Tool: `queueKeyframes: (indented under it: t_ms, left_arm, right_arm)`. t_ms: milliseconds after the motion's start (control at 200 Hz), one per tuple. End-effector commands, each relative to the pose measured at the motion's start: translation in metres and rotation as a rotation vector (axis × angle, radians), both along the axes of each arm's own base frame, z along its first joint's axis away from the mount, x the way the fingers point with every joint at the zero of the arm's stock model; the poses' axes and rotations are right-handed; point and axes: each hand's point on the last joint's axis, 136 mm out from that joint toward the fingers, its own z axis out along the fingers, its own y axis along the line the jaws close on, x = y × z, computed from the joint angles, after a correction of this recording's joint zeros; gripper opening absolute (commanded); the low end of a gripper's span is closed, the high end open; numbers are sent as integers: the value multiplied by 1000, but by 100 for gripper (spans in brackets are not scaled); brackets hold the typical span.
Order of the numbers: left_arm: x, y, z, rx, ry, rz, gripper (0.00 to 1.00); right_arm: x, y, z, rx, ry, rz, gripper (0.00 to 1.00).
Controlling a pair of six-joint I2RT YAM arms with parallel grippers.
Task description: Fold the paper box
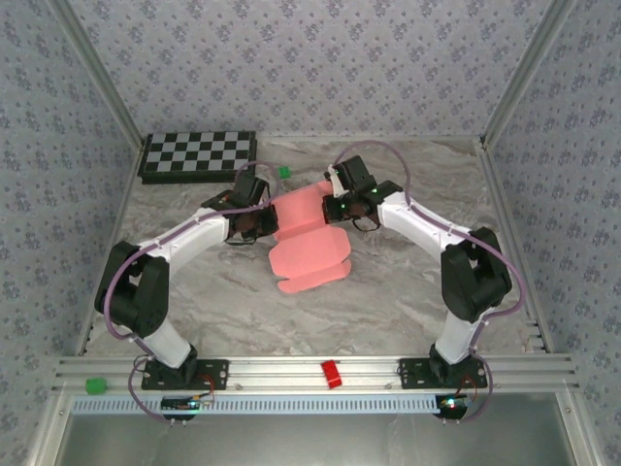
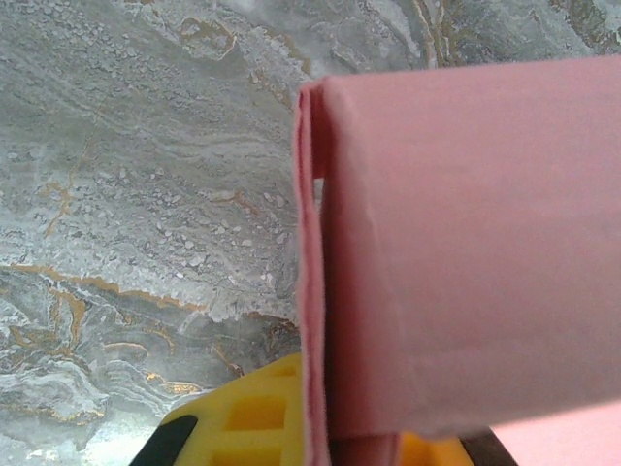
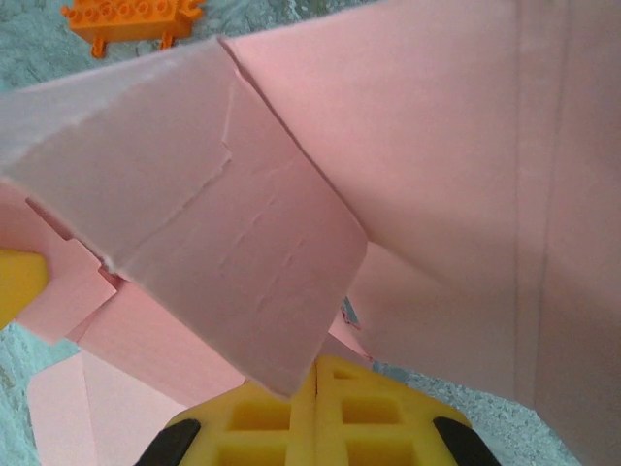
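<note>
Marbled table (image 1: 408,291), floral-papered walls (image 1: 310,58); left claw (image 1: 262,226) clamped on paper box (image 1: 310,257), right claw (image 3: 316,408) clenched shut.

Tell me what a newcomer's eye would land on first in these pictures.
The pink paper box, half folded with its flaps spread, lies mid-table and stands out against the grey marbled table. The left pincer is clamped on a folded wall of it, and the right pincer is shut at a raised flap opposite. A checkerboard sits at the far left corner, and a red block on the near rail.
</note>
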Motion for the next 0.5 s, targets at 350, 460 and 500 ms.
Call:
queueKeyframes:
  t_ms: [350, 460, 500]
  left_arm:
    - [3, -7, 0, -14, -26, -31, 0]
    - [3, -8, 0, -15, -26, -38, 0]
    - [3, -9, 1, -17, -29, -41, 0]
  right_arm:
    - [-5, -39, 64, 0, -202, -7, 19]
    - [4, -70, 66, -50, -221, -106, 19]
    - [7, -80, 65, -68, -222, -139, 20]
